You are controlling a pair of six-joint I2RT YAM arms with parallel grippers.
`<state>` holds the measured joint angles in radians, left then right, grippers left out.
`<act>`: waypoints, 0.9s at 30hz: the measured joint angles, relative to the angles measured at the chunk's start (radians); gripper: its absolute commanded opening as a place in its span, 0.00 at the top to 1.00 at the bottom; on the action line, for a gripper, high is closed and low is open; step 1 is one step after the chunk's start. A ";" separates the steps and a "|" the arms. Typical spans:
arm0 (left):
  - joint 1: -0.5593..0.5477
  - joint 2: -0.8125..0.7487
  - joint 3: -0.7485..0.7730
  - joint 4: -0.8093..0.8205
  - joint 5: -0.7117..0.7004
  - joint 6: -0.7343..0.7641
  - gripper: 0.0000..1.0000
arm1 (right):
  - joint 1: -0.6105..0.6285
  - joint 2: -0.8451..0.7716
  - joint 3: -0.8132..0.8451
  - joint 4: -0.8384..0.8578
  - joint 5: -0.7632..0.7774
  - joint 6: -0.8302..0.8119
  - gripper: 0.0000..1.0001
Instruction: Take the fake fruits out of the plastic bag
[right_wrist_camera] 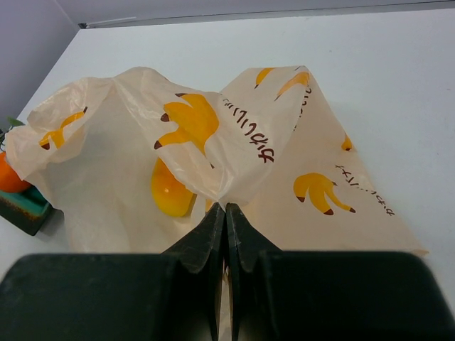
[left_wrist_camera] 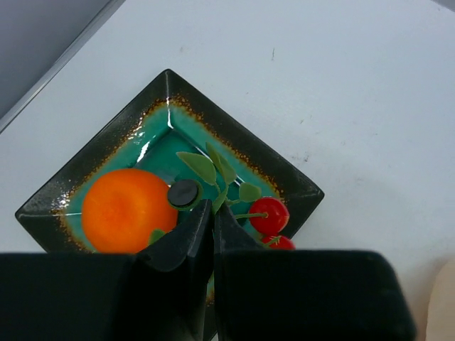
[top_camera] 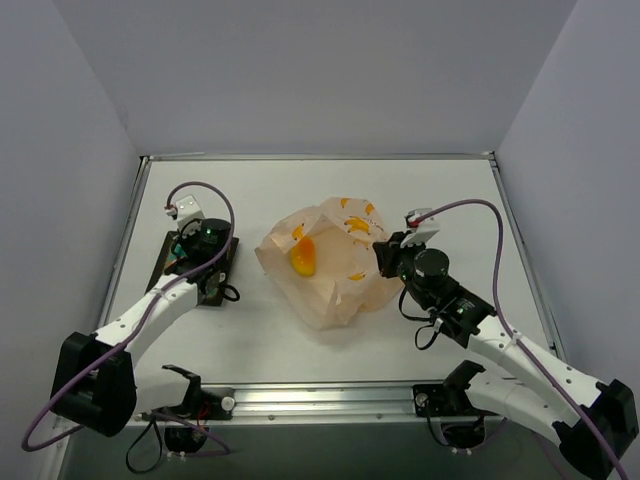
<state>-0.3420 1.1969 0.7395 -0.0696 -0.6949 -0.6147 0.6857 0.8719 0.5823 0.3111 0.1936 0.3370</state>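
The bag (right_wrist_camera: pixel 284 149) lies crumpled in the middle of the table (top_camera: pixel 260 330), between the two arms, its mouth side puffed up toward the left. One fruit is in it: the lemon (right_wrist_camera: pixel 170 193), showing yellow through the thin film near the bag's left half (in the top view it reads as an orange-yellow blot). The right gripper (right_wrist_camera: pixel 225 209) sits at the bag's right edge with its jaws pressed together on a gathered fold of the film, which fans out from the tips. The other fruits are out of the bag and lie in the dish (left_wrist_camera: pixel 295 186), which stands on the table just left of the bag and apart from it. The orange (left_wrist_camera: pixel 126 210) fills the dish's left part. The berries (left_wrist_camera: pixel 271 215) rest at its right side, against the rim, with their leaves (left_wrist_camera: pixel 199 165) spread over the teal middle. The left gripper (left_wrist_camera: pixel 212 207) hangs low over the dish, jaws closed with no gap between them. Its tips are right at the green stem between orange and berries; whether the stem is pinched, I cannot tell.
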 measured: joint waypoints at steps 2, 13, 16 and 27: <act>0.010 0.035 0.018 0.024 0.010 0.003 0.98 | -0.002 -0.001 -0.002 0.000 -0.003 0.000 1.00; 0.026 0.167 0.042 0.077 -0.034 0.029 0.66 | -0.005 -0.018 -0.010 0.014 -0.020 0.000 1.00; 0.029 0.190 0.042 0.083 -0.035 0.028 0.60 | -0.004 -0.028 -0.010 0.013 -0.022 0.000 1.00; 0.009 0.019 0.025 0.082 0.078 0.014 0.51 | -0.004 -0.048 -0.010 -0.002 -0.022 0.001 1.00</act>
<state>-0.3332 1.2156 0.7647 0.0128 -0.6170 -0.6006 0.6815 0.8238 0.5724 0.3092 0.1719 0.3382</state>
